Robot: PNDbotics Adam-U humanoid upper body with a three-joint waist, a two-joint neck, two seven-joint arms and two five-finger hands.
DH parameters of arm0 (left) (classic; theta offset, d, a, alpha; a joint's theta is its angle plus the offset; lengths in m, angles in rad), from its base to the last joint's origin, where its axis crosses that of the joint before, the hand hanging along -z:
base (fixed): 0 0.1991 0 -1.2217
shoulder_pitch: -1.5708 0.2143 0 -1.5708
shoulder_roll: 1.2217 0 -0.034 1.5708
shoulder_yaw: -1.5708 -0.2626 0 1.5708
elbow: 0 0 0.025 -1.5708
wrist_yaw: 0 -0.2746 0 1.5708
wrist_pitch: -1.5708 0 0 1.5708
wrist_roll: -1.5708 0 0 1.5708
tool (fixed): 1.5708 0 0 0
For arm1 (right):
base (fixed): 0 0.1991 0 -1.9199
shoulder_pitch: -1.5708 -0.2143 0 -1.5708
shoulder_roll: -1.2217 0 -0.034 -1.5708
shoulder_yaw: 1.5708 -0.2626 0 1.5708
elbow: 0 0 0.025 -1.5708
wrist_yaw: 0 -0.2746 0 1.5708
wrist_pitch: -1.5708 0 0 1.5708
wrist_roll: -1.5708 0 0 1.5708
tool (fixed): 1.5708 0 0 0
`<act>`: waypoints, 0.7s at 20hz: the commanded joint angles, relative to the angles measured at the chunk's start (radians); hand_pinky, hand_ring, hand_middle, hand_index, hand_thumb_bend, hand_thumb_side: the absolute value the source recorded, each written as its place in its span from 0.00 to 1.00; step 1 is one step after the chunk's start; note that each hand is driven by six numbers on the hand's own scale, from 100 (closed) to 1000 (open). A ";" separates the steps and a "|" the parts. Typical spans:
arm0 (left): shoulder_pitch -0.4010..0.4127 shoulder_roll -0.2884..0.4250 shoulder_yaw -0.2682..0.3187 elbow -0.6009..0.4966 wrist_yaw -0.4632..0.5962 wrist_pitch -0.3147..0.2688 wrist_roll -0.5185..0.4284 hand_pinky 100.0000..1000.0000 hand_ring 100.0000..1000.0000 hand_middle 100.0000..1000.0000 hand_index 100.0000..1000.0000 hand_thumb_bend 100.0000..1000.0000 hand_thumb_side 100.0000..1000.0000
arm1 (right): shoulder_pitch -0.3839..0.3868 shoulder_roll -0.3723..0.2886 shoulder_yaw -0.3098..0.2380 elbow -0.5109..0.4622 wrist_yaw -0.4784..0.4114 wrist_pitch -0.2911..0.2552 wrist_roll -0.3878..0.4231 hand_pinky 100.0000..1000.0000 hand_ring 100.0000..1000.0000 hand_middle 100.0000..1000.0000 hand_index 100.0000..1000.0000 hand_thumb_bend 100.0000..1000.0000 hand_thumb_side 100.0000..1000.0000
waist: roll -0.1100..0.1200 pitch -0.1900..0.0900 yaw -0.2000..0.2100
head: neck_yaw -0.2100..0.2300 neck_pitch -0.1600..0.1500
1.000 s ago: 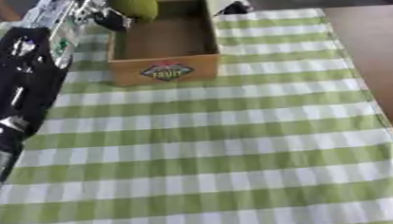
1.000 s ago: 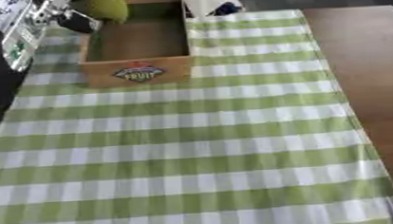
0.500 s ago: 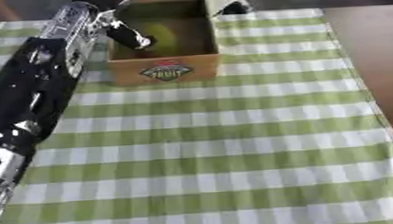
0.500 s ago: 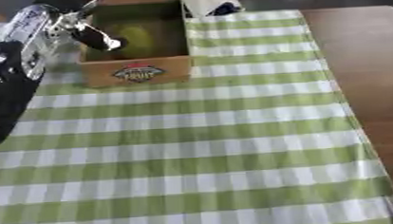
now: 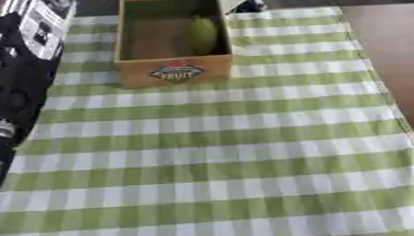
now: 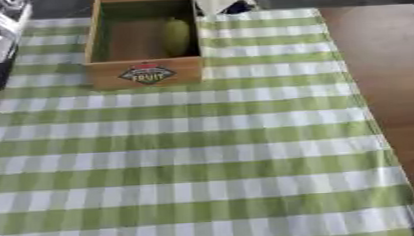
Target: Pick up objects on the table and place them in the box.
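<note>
The green fruit (image 5: 202, 34) lies inside the box (image 5: 175, 71), at its right wall. My left robot hand (image 5: 41, 19) is far left; whether its fingers are apart I cannot tell.

You see a matt woven cloth (image 5: 212, 155) in green and white checks over a smooth brown wooden table (image 6: 374, 57). The box (image 5: 175, 71) looks like plain matt wood with a printed paper label (image 5: 176, 73), and the green fruit (image 5: 202, 35) has a smooth, slightly dull skin.
</note>
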 commanded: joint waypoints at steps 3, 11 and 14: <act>0.078 0.134 0.055 -0.323 0.272 0.041 0.151 0.69 0.66 0.64 0.79 0.00 0.48 | -0.012 -0.025 -0.007 -0.019 0.005 0.000 -0.005 0.91 0.66 0.55 0.79 0.00 0.53 | 0.001 -0.025 0.009 | -0.016 0.007; 0.352 0.186 0.177 -0.674 0.607 0.036 0.388 0.66 0.62 0.59 0.76 0.00 0.53 | -0.022 -0.028 -0.020 -0.029 0.019 0.002 -0.026 0.91 0.66 0.55 0.79 0.00 0.53 | -0.010 -0.019 0.022 | -0.044 -0.002; 0.434 0.162 0.210 -0.683 0.689 -0.062 0.453 0.65 0.61 0.58 0.75 0.00 0.55 | -0.024 -0.028 -0.025 -0.032 0.024 0.003 -0.034 0.91 0.66 0.55 0.79 0.00 0.53 | -0.014 -0.018 0.026 | -0.050 -0.005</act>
